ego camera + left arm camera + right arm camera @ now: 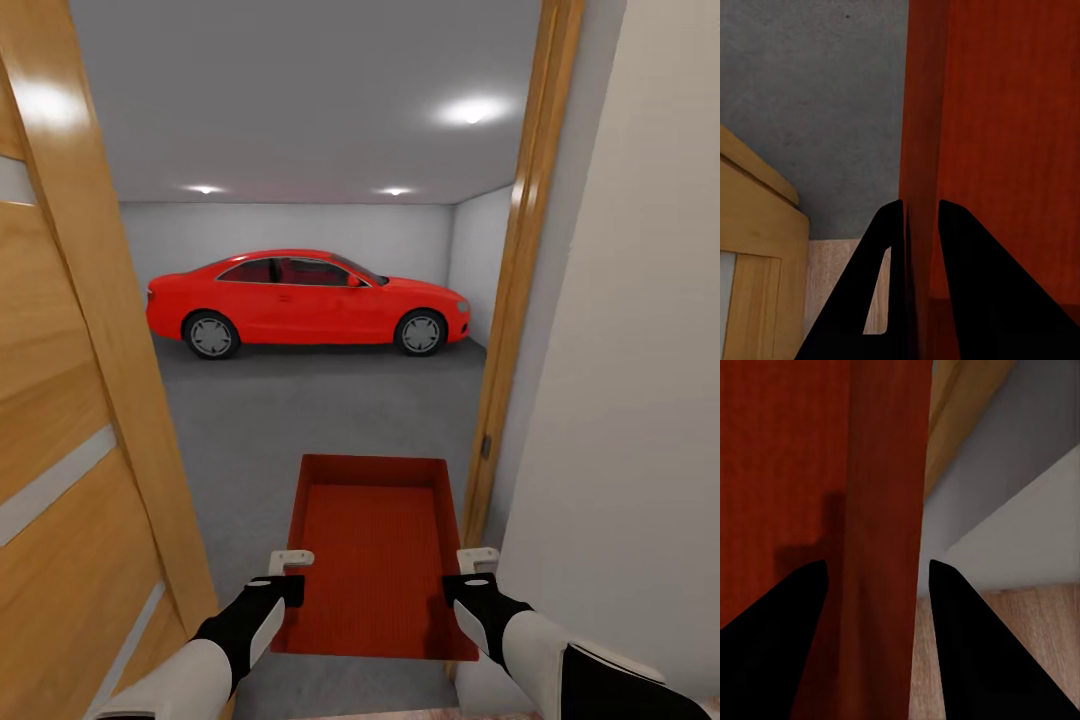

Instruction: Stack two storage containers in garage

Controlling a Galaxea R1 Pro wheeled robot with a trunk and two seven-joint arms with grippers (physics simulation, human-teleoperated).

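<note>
Through the doorway we go: one container (375,555) is carried level between both arms, over the threshold with the garage floor (300,420) ahead. The left gripper (283,578) clamps the left wall, the right gripper (470,574) straddles the right wall, apparently gripping. Forearms reach forward, roughly parallel. Best kept centred, clear of the door frame (515,300) close on the right.

A red car (305,300) stands on the grey garage floor (300,420).
</note>
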